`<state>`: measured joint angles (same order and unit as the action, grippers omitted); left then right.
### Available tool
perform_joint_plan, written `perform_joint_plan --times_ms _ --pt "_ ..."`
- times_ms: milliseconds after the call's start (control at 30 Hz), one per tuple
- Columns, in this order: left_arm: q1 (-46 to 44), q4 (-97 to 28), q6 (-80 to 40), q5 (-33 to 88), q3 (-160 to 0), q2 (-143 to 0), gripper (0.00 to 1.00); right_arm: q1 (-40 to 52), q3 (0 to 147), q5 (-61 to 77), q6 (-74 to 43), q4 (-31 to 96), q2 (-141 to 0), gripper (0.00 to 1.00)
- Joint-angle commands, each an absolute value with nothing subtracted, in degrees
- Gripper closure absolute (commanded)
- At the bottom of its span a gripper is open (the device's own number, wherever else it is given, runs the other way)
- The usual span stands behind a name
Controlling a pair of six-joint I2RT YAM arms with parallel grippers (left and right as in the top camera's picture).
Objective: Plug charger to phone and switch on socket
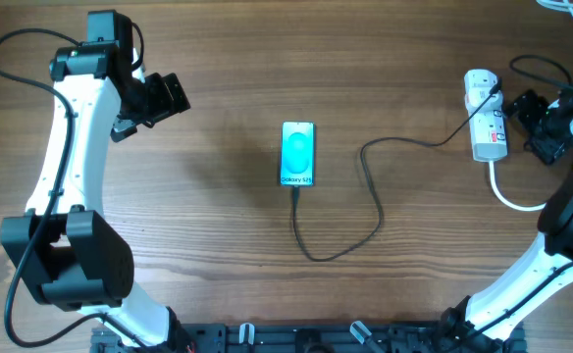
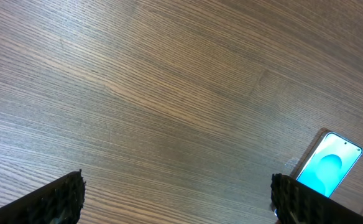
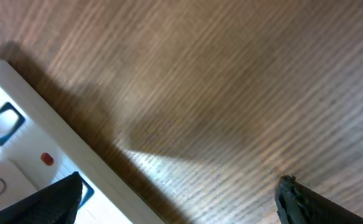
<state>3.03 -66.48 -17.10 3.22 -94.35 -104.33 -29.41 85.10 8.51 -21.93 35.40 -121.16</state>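
Observation:
The phone [image 1: 298, 154] lies mid-table with its cyan screen up and "Galaxy" text at the near end. It also shows at the right edge of the left wrist view [image 2: 330, 167]. The charger, a thin black cable [image 1: 370, 186], runs from the phone's near end in a loop to the socket [image 1: 486, 116], a white power strip at the far right. Its connector sits at the phone's near edge. My left gripper [image 1: 169, 96] is open and empty, far left of the phone. My right gripper [image 1: 530, 116] is open, just right of the socket, whose red-marked face [image 3: 20, 155] shows in the right wrist view.
A thick white cord [image 1: 510, 196] curves from the socket's near end toward the right arm. Black arm cables [image 1: 12, 59] loop at the far left. More cords sit at the top right corner [image 1: 571, 15]. The arm bases stand along the near edge.

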Motion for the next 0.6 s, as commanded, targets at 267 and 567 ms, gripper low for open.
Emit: perform_joint_plan --times_ms 267,567 --pt "3.1 -66.5 -17.6 2.5 -94.4 -104.0 0.00 -25.5 84.6 5.7 -22.5 35.6 -124.3 0.00" --pt "3.1 -66.5 -17.6 2.5 -94.4 -104.0 0.00 -24.3 84.6 9.2 -18.9 37.3 -124.3 0.00"
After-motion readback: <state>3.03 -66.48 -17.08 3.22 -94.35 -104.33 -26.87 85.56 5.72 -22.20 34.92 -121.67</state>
